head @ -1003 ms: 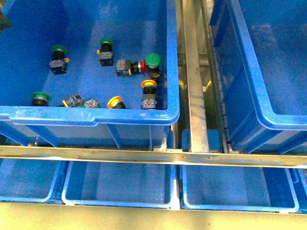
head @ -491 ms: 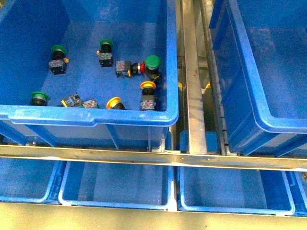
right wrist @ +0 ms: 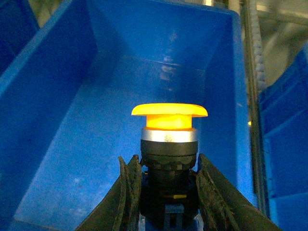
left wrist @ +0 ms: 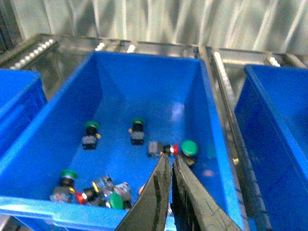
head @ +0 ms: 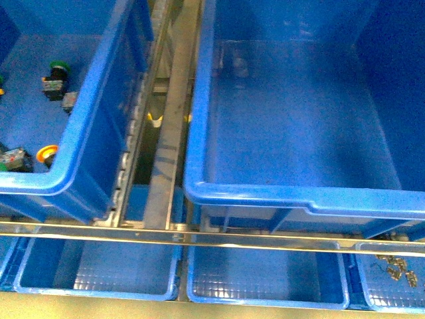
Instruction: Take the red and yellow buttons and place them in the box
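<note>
Front view: two large deep blue bins stand side by side on a metal frame, separated by a grey metal rail (head: 169,126). The right-hand bin, the box (head: 292,193), shows a bare smooth floor. The left-hand source bin (head: 86,133) holds scattered switches, among them a green-capped switch (head: 56,70) and an orange-capped button (head: 46,154) near its front wall. Below a horizontal metal bar (head: 212,236), shallow blue trays (head: 99,269) sit in a row; the rightmost carries small metal parts (head: 395,266).

Right wrist view: the right gripper (right wrist: 166,192) is clamped on the black body of a yellow button (right wrist: 169,111), cap upright, held above a blue bin's interior.

Left wrist view: the left gripper (left wrist: 169,192) has its fingers pressed together with nothing between them, above the source bin. Corrugated metal sheeting (left wrist: 159,21) forms the backdrop.
</note>
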Tool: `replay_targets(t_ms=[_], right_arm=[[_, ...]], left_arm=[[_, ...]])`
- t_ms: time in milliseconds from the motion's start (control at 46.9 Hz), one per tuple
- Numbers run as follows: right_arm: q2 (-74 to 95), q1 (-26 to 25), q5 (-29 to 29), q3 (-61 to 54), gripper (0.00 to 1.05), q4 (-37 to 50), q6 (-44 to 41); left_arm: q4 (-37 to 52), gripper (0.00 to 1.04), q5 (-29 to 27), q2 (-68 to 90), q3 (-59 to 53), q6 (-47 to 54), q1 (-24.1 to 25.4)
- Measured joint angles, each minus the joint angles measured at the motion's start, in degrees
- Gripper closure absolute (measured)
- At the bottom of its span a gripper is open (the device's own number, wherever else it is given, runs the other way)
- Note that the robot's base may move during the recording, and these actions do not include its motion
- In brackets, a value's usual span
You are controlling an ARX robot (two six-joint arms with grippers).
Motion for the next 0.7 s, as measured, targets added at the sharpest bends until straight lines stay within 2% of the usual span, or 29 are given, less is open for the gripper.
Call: replay_targets(t_ms=[85, 704], right_arm=[[-0.13, 0.00, 0.04, -0.02, 0.80, -0.48, 0.15], [-0.83, 0.24, 1.70, -1.86, 0.80, -0.11, 1.55]], left_arm=[[-3.02, 1.02, -0.07, -3.80, -0.79, 0.02, 0.17], [-2.95, 1.02, 0.37, -6.86, -2.58, 0.09, 0.24]])
